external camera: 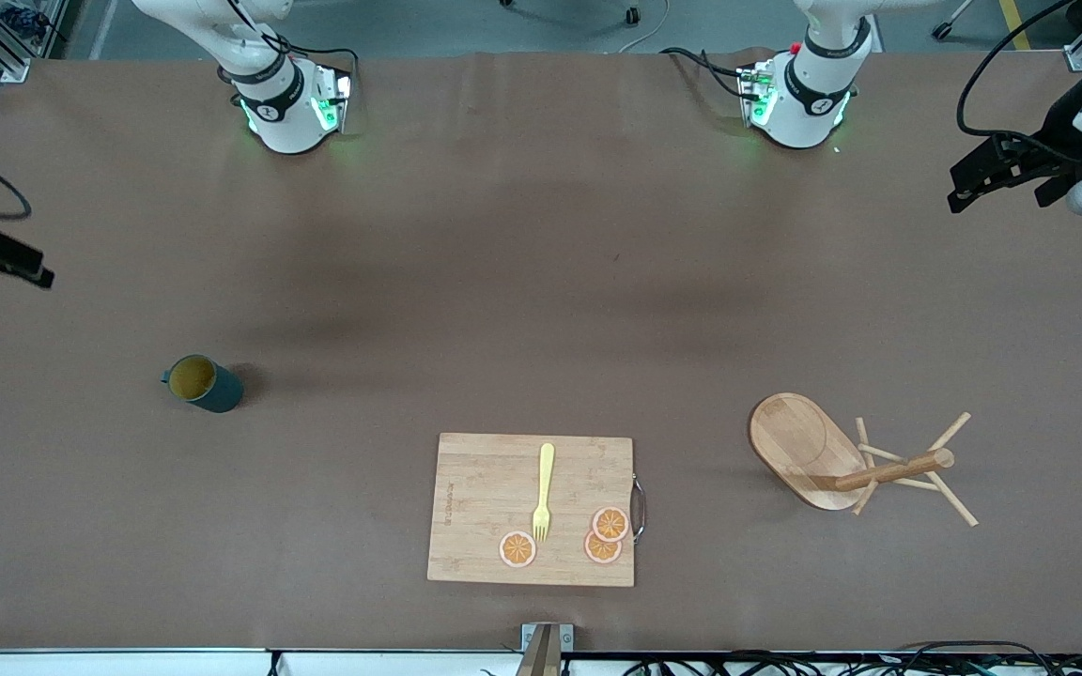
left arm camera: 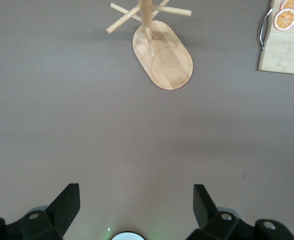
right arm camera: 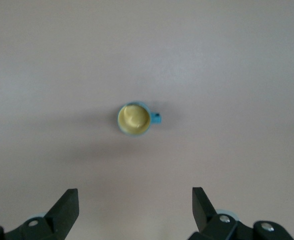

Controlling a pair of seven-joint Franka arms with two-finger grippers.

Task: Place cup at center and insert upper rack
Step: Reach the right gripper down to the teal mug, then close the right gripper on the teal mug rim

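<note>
Cup (right arm camera: 134,119) is sitting upright, rigid and light-looking; I'm hovering my right hand (right arm camera: 134,212) open above it, eyeing the rim. Left hand (left arm camera: 136,210) is waiting open near the rack (left arm camera: 162,52).

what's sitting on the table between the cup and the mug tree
In the front view, only the cutting board with a fork and orange slices, nearer the camera than cup and mug tree.

The left gripper (left arm camera: 136,210) hangs high over bare brown table (left arm camera: 87,130), its two black fingers (left arm camera: 67,202) spread wide with nothing between them. Well ahead of it stands the wooden mug tree (left arm camera: 163,57), upright on its oval base, pegs angled outward. Off to one side, a bamboo cutting board (left arm camera: 287,50) with a metal handle (left arm camera: 263,29) carries three orange slices (left arm camera: 285,19).
</note>
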